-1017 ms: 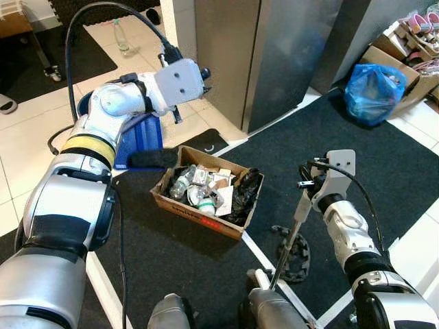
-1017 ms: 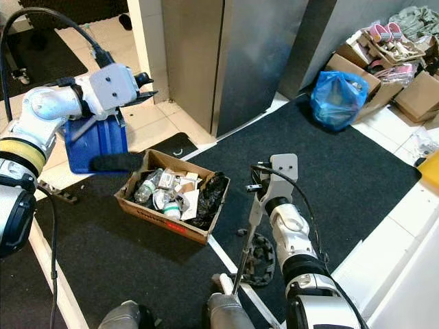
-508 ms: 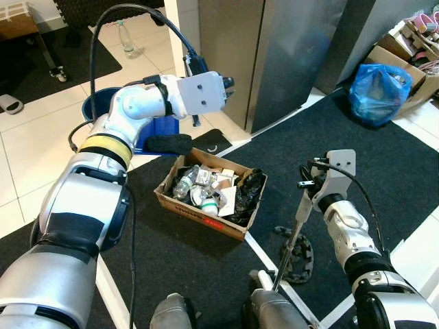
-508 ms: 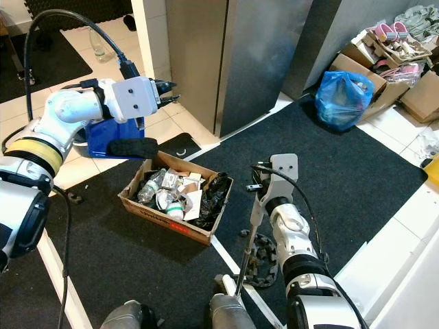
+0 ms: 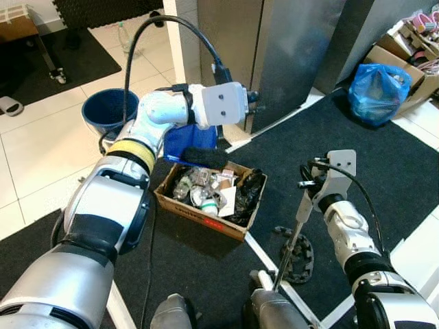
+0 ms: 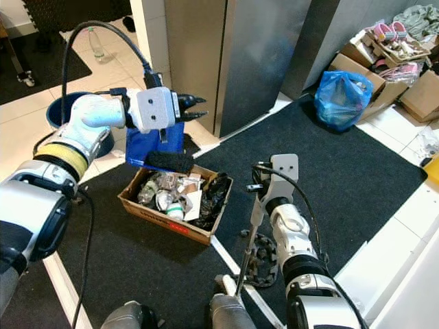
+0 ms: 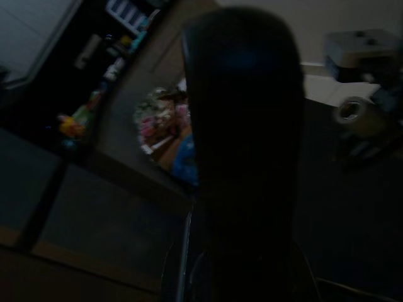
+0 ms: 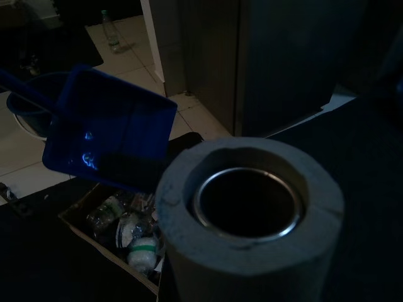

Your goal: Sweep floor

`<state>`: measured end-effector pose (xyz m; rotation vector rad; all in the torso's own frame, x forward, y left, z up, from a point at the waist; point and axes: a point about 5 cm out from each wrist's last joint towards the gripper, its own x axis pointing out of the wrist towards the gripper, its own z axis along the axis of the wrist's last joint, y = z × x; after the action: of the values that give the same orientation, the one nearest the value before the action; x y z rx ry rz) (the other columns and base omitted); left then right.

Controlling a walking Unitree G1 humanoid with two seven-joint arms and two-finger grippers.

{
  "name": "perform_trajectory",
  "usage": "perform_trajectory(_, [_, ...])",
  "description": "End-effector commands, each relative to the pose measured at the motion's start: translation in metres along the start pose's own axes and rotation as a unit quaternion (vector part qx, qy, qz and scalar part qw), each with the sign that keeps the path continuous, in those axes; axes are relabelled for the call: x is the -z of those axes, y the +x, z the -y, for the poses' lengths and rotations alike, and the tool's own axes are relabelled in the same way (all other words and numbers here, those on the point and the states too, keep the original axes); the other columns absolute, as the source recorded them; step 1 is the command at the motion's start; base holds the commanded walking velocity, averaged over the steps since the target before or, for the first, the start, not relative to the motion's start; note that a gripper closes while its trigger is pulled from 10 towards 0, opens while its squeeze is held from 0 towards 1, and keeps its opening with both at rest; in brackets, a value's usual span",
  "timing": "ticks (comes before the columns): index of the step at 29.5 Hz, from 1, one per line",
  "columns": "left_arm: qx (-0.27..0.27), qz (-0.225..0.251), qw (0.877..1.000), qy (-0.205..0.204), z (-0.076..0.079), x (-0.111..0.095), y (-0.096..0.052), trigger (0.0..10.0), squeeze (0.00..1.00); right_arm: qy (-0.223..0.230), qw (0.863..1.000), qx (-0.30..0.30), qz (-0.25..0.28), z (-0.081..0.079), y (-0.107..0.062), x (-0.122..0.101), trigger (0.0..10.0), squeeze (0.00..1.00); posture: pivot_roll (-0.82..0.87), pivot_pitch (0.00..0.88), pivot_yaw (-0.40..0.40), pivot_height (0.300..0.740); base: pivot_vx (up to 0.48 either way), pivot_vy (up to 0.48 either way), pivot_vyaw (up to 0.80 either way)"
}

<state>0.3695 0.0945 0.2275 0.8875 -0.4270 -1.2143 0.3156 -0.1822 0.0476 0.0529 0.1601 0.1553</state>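
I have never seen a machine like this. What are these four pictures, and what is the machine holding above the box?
This is a humanoid robot with two silver arms, sweeping a floor. The two bright pictures come from the two eyes of a camera on its head, looking down. The two dark pictures come from cameras on its wrists.

The left tool holds a blue dustpan tilted above a cardboard box that is full of rubbish such as bottles and paper. The box stands on a black mat. The right arm holds a metal pole, probably the broom handle; its round open end fills much of the right wrist picture.

Behind the dustpan stands a blue bucket on the white tiles. Farther right lie a blue plastic bag and boxes of shoes.
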Motion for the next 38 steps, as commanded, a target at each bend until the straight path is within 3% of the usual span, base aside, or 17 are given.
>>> perform_trajectory(1, [0.034,0.012,0.999,0.019,-0.001,-0.007,0.004,10.0,0.00,-0.010,1.000,0.002,-0.013,0.002,-0.003,0.005,10.0,0.00,0.03,0.000,0.019,0.740,0.000,0.000,0.00])
perform_trajectory(5, [0.060,0.000,0.998,0.002,0.006,-0.002,0.003,10.0,0.00,-0.010,1.000,0.003,-0.013,0.002,-0.003,0.005,10.0,0.00,0.03,0.000,0.021,0.740,0.000,0.000,0.00])
perform_trajectory(11, [0.066,-0.006,0.998,0.016,0.009,-0.001,0.002,10.0,0.00,-0.009,1.000,0.003,-0.013,0.001,-0.003,0.005,10.0,0.00,0.04,0.000,0.023,0.740,0.000,0.000,0.00])
perform_trajectory(15, [0.056,-0.012,0.996,0.064,0.001,-0.007,0.002,10.0,0.00,-0.007,1.000,0.005,-0.012,0.001,-0.003,0.006,10.0,0.00,0.03,0.000,0.025,0.740,0.000,0.000,0.00])
perform_trajectory(20, [0.055,-0.009,0.995,0.086,-0.002,-0.011,0.003,10.0,0.00,-0.007,1.000,0.006,-0.012,0.001,-0.003,0.005,10.0,0.00,0.03,0.000,0.026,0.740,0.000,0.000,0.00])
perform_trajectory(25, [0.089,-0.019,0.987,0.132,0.000,-0.014,0.006,10.0,0.00,-0.007,1.000,0.008,-0.011,0.002,-0.002,0.004,10.0,0.00,0.03,0.000,0.028,0.740,0.000,0.000,0.00])
perform_trajectory(34, [0.132,-0.005,0.976,0.171,0.012,-0.018,0.014,10.0,0.00,-0.005,1.000,0.009,-0.011,0.001,-0.002,0.005,10.0,0.00,0.03,0.000,0.032,0.740,0.000,0.000,0.00])
perform_trajectory(38, [0.125,0.003,0.976,0.176,0.011,-0.021,0.016,10.0,0.00,-0.004,1.000,0.009,-0.010,0.001,-0.002,0.005,10.0,0.00,0.03,0.000,0.035,0.740,0.000,0.000,0.00])
